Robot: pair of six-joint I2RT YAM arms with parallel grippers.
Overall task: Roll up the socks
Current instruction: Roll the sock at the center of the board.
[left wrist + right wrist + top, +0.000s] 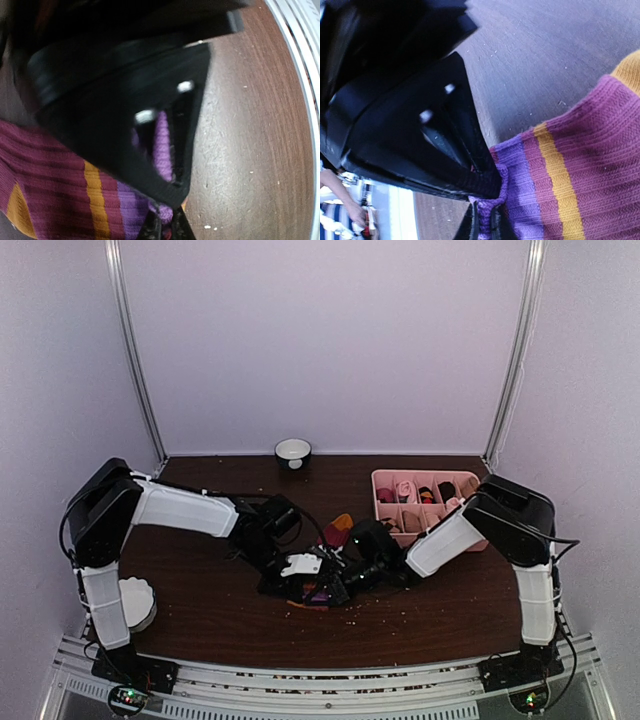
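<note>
Left gripper (167,216) and right gripper (487,216) each pinch the purple cuff (520,200) of the striped sock (590,160) toward the near edge of the table (200,615), likely to start rolling.

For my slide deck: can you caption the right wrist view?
Right gripper pinches the purple cuff of the striped sock on the wooden table.

Soft, even, lilac-tinted light fills the overhead view: the back wall (330,340) is bright, the desk (200,610) dark with faint shadows. Both wrist views are very close; the black fingers (100,125) are blurred, perhaps by motion, while the striped sock (580,165) looks sharp only in the right one. Desk grain bows at the edges.
</note>
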